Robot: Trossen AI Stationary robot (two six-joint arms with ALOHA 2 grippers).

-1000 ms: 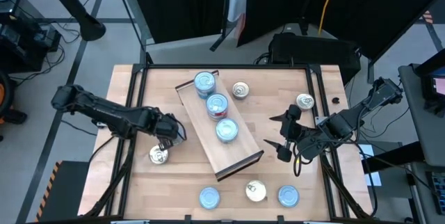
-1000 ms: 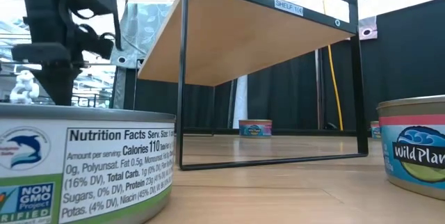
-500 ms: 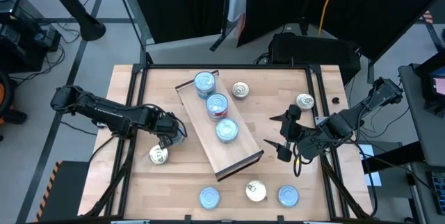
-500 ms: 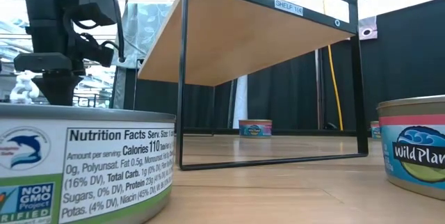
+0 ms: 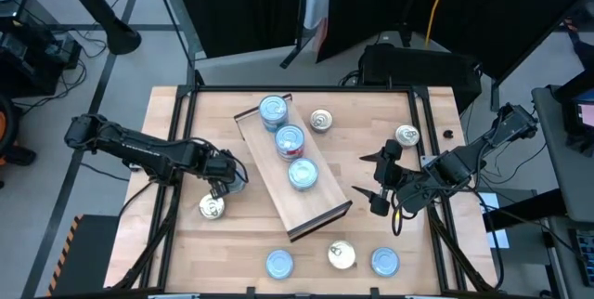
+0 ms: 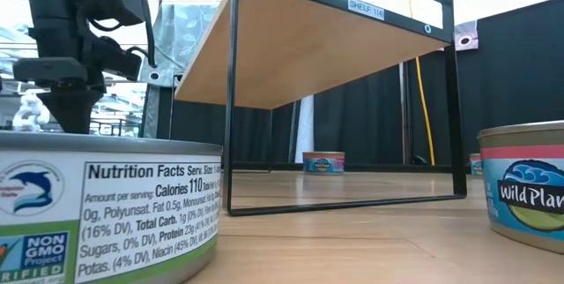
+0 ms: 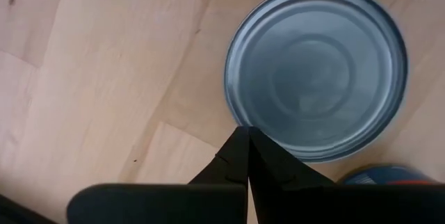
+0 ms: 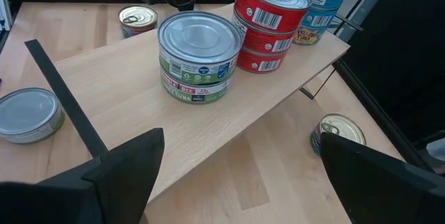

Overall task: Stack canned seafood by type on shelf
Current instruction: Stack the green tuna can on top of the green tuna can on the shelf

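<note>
The left claw (image 5: pixel 223 187) is hovering over the desk (image 5: pixel 186 243) with its fingers pressed fully together, gripping nothing. A gold-topped tin (image 5: pixel 212 208) is sitting on the desk just beside its tip, on the near side; in the left wrist view a plain silvery tin top (image 7: pixel 316 71) is lying right in front of the closed fingertips (image 7: pixel 247 144). The shelf (image 5: pixel 320 214) is standing just to the claw's right, running diagonally across the desk, and three stacks with light-blue tops are sitting along it: one at the far end (image 5: pixel 273 109), one in the middle (image 5: pixel 290 138), one nearer (image 5: pixel 303 175). In the right wrist view these are showing as a green-labelled stack (image 8: pixel 198 57), a red-labelled stack (image 8: pixel 271 22) and a blue-labelled one (image 8: pixel 321 1). The right claw (image 5: pixel 379 180) is waiting over the desk's right side, its fingers spread wide and empty, pointing toward the shelf. Loose tins are lying around it: a gold-topped one (image 5: pixel 406 135) beyond it, another (image 5: pixel 321 120) beside the shelf's far end, and three along the near edge, blue (image 5: pixel 279 264), gold (image 5: pixel 342 255) and blue (image 5: pixel 384 262).
</note>
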